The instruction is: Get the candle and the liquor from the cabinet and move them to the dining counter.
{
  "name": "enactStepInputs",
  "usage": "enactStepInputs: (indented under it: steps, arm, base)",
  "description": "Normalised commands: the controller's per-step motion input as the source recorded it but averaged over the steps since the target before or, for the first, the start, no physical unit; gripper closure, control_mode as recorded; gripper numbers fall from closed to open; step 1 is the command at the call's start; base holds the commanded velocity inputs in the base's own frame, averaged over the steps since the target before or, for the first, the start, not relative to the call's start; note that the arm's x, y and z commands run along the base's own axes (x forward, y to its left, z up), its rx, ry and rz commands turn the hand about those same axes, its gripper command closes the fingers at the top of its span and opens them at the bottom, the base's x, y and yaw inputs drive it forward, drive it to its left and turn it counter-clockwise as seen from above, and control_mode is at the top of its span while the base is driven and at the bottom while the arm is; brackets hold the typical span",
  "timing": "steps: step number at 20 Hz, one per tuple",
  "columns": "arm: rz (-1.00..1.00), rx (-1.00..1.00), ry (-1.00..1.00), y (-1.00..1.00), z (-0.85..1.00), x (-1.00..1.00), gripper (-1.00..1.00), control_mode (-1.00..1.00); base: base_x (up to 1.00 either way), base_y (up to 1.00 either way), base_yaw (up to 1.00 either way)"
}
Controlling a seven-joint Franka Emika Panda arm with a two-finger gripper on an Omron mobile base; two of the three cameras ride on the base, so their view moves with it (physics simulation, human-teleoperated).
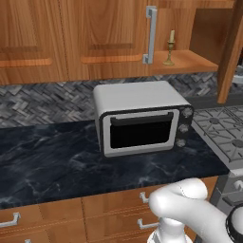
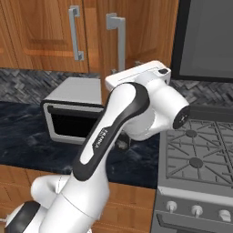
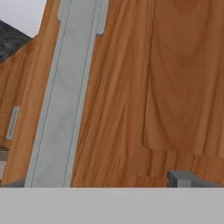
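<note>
Close to the hand camera runs the cabinet door's grey bar handle [image 3: 65,96], the gripper's jaws spread wide and empty. At one o'clock over the toaster oven [image 1: 142,118], the candle [image 1: 170,47] stands on the open shelf: light, top-heavy, probably best pinched at its brass stem; the door edge at its nine o'clock crowds entry.

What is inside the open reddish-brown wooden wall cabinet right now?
A short cream candle in a brass holder stands on the open cabinet's shelf. The swung-out door covers the shelf's right part, so no bottle can be confirmed.
</note>
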Motion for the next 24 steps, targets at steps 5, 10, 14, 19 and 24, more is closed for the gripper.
enactStepInputs:
  steps: [5,10,14,19,24]
  arm:
    - [0.26,-0.06,0.1,0.01,-0.05,0.12,-1.0,-1.0]
    - [0.13,-0.09,0.04,0.06,0.07,-0.28,-1.0,-1.0]
    - [0.13,-0.1,0.0,0.34,0.08,-0.19,-1.0,-1.0]
    - [0.05,-0.09,-0.02,0.32,0.31,-0.53,-1.0,-1.0]
    - [-0.05,-0.01,-0.13,0.17,0.1,-0.79,-1.0,-1.0]
  base:
    - [0.0,0.0,0.0]
    - [0.0,0.0,0.0]
    - [0.0,0.0,0.0]
    - [0.0,0.0,0.0]
    - [0.0,0.0,0.0]
